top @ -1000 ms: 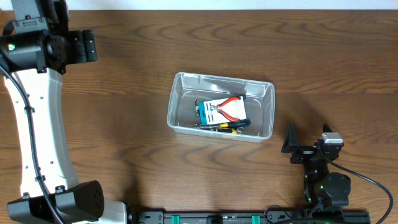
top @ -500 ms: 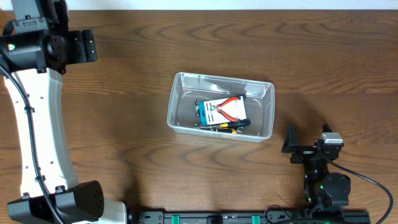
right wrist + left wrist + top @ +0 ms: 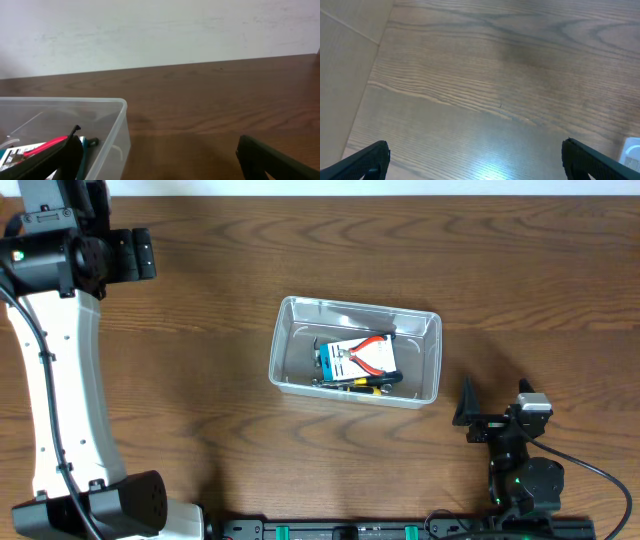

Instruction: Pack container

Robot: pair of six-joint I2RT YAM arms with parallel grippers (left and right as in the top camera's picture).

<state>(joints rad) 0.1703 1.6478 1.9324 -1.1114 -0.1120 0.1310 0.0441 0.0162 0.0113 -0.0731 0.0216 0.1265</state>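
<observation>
Nothing is shifting between the earlier frames and now. Over by the far left corner, the left gripper (image 3: 476,164) is hovering above bare wood, fingers spread wide and holding nothing. Mid-worktop, the clear container (image 3: 286,340) is sitting mouth up, its long axis running left to right, carrying red-handled pliers (image 3: 368,354) on a blue-and-white box (image 3: 388,366). Near the near right edge, the right gripper (image 3: 160,165) is gaping wide and gripping nothing.

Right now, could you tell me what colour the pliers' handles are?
Red handles, clearest in the overhead view.
</observation>
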